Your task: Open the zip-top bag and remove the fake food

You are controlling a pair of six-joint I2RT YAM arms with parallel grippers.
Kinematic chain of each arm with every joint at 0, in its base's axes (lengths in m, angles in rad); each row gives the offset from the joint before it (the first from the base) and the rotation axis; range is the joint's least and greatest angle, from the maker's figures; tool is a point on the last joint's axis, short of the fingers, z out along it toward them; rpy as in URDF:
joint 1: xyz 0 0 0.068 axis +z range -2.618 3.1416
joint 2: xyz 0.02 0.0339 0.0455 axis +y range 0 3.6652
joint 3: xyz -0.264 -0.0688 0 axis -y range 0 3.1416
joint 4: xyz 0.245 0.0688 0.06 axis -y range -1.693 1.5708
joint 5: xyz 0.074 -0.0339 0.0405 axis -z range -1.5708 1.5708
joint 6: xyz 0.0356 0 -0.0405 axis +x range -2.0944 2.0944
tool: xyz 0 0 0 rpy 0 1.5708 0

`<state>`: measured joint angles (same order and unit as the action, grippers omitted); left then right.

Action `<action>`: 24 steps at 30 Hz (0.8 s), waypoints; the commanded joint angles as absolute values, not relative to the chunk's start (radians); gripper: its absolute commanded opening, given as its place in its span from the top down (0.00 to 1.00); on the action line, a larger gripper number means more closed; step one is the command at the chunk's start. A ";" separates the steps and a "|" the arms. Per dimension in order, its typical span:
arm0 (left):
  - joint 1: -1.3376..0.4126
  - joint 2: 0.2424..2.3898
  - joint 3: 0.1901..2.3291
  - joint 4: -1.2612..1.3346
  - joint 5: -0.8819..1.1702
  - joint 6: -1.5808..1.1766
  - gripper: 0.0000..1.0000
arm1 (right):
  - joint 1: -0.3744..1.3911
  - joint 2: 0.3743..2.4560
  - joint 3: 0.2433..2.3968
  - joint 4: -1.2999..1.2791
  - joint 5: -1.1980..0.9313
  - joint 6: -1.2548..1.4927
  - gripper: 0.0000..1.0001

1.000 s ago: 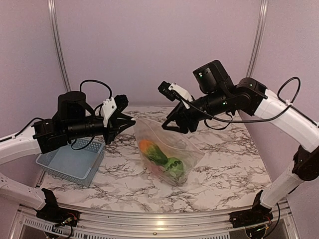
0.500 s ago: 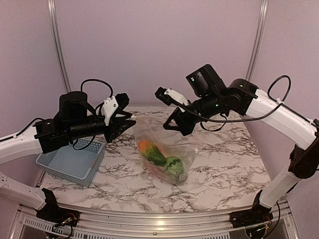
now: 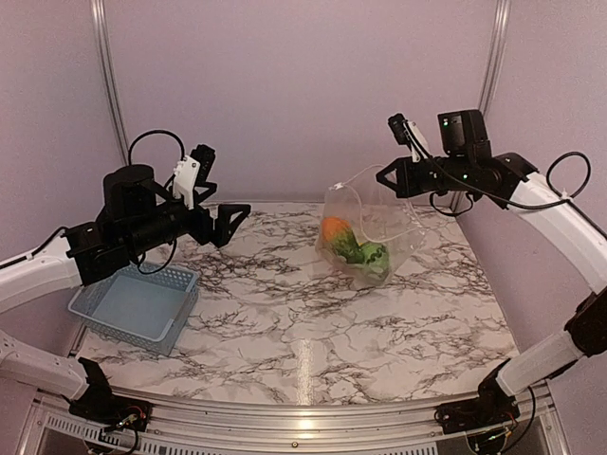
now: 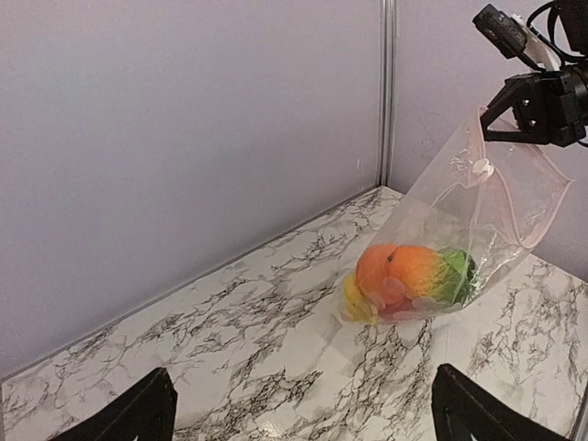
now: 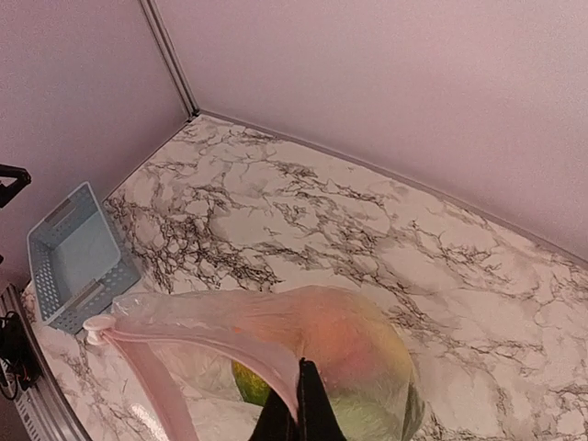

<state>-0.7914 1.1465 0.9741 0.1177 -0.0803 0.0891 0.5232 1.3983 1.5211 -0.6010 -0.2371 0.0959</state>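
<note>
Hanging from the right gripper [image 3: 387,180], the bag [image 3: 375,227] slants down toward the far right part of the table [image 3: 285,322], its top corner raised and its heavy end low. The right gripper's jaws are clenched on the upper edge of the bag; the right wrist view shows the two fingertips pressed together over the pink zip strip [image 5: 184,354], which runs off to the left and ends at a small pale slider [image 5: 96,322]. The mouth of the bag gapes, with one lip pinched and the other sagging away from it in a loose loop. The toy food [image 4: 409,280] sits bunched at the bottom of the bag: an orange piece [image 4: 395,265] on top, a green piece [image 4: 457,276] beside it on the side nearer the right arm, a yellow piece [image 4: 354,299] at the lowest corner, and something reddish under them that is too blurred to make out. The bottom of the bag is down at the table surface, but whether it rests there or hangs just clear cannot be told. The left gripper [image 3: 220,216] hovers well apart from the bag, over the left part of the table, pointing toward it; its jaws stand spread wide and grasp nothing, the two black fingertips [image 4: 138,418] showing at the lower corners of its wrist view. A light blue basket [image 3: 133,308] sits on the table near the left edge, below the left arm and well away from the bag.
</note>
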 commanded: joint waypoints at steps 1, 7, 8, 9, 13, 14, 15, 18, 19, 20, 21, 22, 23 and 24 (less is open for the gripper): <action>-0.738 1.187 0.992 0.124 -0.094 -0.092 0.01 | 0.478 1.361 1.543 -0.478 -0.157 0.147 1.00; -0.709 1.256 1.007 0.079 -0.209 -0.245 0.01 | 0.474 1.402 1.452 -0.408 -0.053 0.141 1.00; -0.708 1.264 1.009 0.069 -0.226 -0.259 0.01 | 0.473 1.418 1.427 -0.389 -0.058 0.144 1.00; -0.707 1.274 1.005 0.066 -0.229 -0.272 0.01 | 0.474 1.434 1.406 -0.368 -0.068 0.148 1.00; -0.706 1.293 0.974 0.079 -0.167 -0.319 0.01 | 0.481 1.521 1.337 -0.291 -0.148 0.186 1.00; -0.706 1.301 0.966 0.082 -0.139 -0.334 0.01 | 0.487 1.540 1.323 -0.269 -0.174 0.207 1.00; -0.706 1.308 0.956 0.088 -0.120 -0.357 0.01 | 0.496 1.557 1.308 -0.246 -0.200 0.224 1.00; -0.706 1.321 0.880 0.189 -0.011 -0.413 0.01 | 0.541 1.588 1.273 -0.170 -0.241 0.273 1.00; -0.706 1.325 0.847 0.243 0.024 -0.440 0.01 | 0.558 1.595 1.268 -0.150 -0.253 0.289 1.00; -0.706 1.331 0.822 0.294 0.053 -0.465 0.01 | 0.575 1.604 1.271 -0.135 -0.262 0.302 1.00; -0.708 1.341 0.805 0.335 0.076 -0.489 0.01 | 0.592 1.611 1.275 -0.120 -0.264 0.316 1.00; -0.709 1.356 0.797 0.364 0.087 -0.511 0.01 | 0.610 1.620 1.281 -0.105 -0.267 0.331 1.00; -0.712 1.371 0.793 0.385 0.097 -0.531 0.01 | 0.624 1.633 1.289 -0.090 -0.274 0.344 1.00; -0.718 1.390 0.794 0.406 0.105 -0.546 0.02 | 0.640 1.646 1.305 -0.079 -0.278 0.359 1.00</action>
